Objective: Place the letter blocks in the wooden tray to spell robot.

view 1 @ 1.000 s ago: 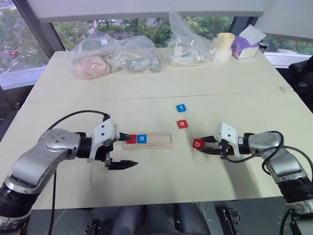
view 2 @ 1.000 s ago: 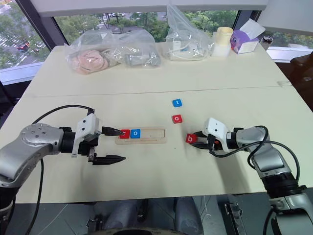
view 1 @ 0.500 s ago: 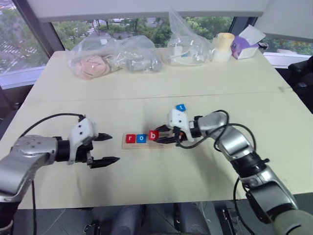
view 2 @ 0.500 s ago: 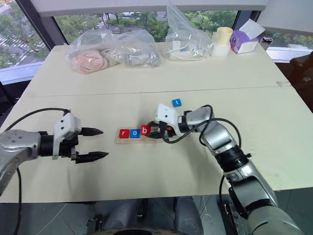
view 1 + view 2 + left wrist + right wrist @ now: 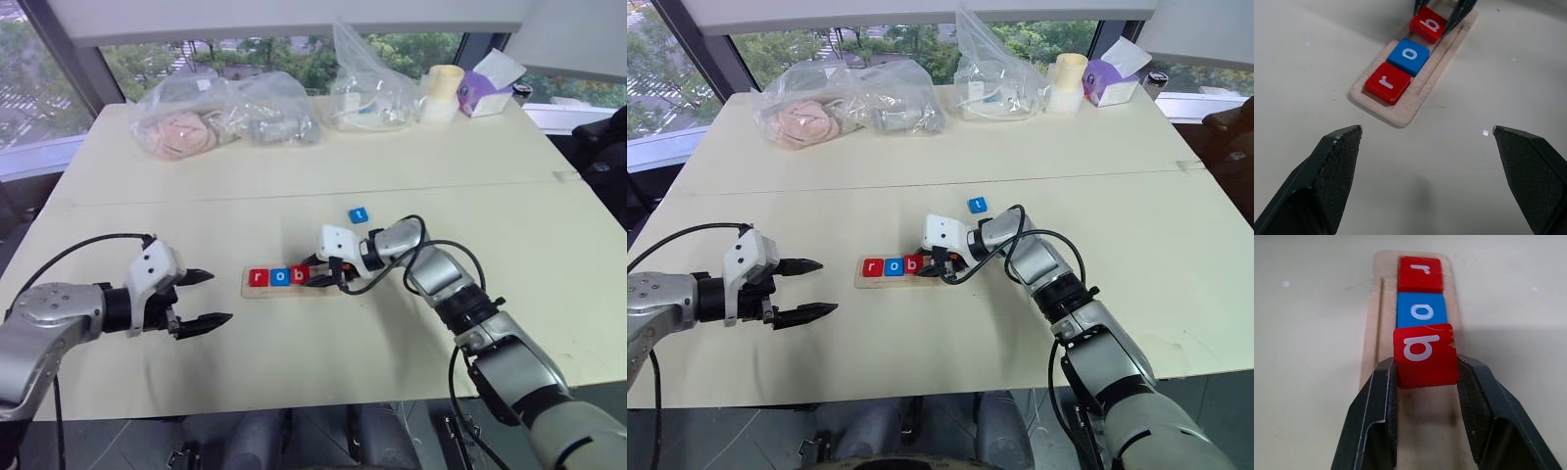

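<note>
Red "b" tile going into the long pale wooden tray

Head view: at frame centre the right gripper (image 5: 315,273) is pinching the red square "b" tile (image 5: 300,274) over the long pale wooden tray (image 5: 257,291), beside the blue "o" tile (image 5: 279,277); lower left, the left gripper (image 5: 203,299) is hanging spread wide, holding nothing. Right wrist view: both black fingers (image 5: 1374,406) are flanking the tile's sides. Left wrist view: the tray is lying beyond the parted fingertips (image 5: 1342,142).

tray (image 5: 323,290): r (image 5: 258,277), o (image 5: 279,277) seated | b (image 5: 1425,360) tilted, gripped | t (image 5: 360,214) loose beyond
</note>
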Controlling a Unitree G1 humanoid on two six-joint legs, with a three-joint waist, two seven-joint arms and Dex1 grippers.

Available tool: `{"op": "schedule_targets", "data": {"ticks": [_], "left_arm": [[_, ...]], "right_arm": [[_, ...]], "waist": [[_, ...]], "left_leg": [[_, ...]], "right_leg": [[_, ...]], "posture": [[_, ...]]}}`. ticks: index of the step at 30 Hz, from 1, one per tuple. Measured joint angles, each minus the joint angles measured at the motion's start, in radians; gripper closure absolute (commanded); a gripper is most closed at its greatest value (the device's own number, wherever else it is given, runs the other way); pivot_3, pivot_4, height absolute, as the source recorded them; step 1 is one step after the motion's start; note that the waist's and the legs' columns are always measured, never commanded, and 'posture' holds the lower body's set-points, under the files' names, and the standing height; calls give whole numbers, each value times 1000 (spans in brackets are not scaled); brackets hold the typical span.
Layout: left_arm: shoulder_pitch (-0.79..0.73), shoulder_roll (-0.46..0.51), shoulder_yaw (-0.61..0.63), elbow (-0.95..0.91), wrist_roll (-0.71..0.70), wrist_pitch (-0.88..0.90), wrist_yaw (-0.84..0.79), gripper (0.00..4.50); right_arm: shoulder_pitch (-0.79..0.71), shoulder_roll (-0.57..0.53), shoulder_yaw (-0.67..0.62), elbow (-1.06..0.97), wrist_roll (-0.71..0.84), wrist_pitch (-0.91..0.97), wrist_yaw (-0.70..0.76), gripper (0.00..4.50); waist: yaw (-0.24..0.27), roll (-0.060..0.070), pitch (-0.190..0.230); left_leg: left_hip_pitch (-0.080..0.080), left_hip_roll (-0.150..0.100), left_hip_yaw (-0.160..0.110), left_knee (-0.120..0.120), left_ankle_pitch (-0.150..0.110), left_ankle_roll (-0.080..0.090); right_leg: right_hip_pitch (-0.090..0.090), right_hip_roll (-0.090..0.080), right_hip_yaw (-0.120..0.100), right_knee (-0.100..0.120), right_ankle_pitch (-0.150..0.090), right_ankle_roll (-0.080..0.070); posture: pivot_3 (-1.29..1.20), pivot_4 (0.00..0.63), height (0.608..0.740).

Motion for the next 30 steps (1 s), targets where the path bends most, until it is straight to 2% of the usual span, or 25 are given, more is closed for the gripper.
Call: {"op": "schedule_targets", "data": {"ticks": [2,3,7,19,30], "left_arm": [[0,-1,-2,-3,0,0,4,0],[0,-1,-3,-4,0,0,7,0],[-9,-1,-21,-4,5,0,10,0],[-53,-1,-58,1,18,-2,13,0],[-87,-8,-84,13,29,-2,13,0]], "right_arm": [[0,4,0,0,-1,0,2,3375],[0,7,0,0,-2,2,2,2337],[0,12,-2,0,-6,4,-9,431],[-15,6,-101,-47,9,59,-60,431],[55,70,-66,-156,5,121,-103,431]], "waist": [[0,0,0],[0,0,0],[1,0,0],[1,0,0],[0,0,0]], "left_leg": [[0,0,0,0,0,0],[0,0,0,0,0,0],[0,0,0,0,0,0],[0,0,0,0,0,0],[1,1,0,-1,0,-1]], "right_leg": [[0,0,0,0,0,0],[0,0,0,0,0,0],[0,0,0,0,0,0],[0,0,0,0,0,0],[0,1,0,0,1,-1]], "posture": [[0,150,740],[0,150,740],[0,150,740],[0,150,740],[0,150,740]]}}
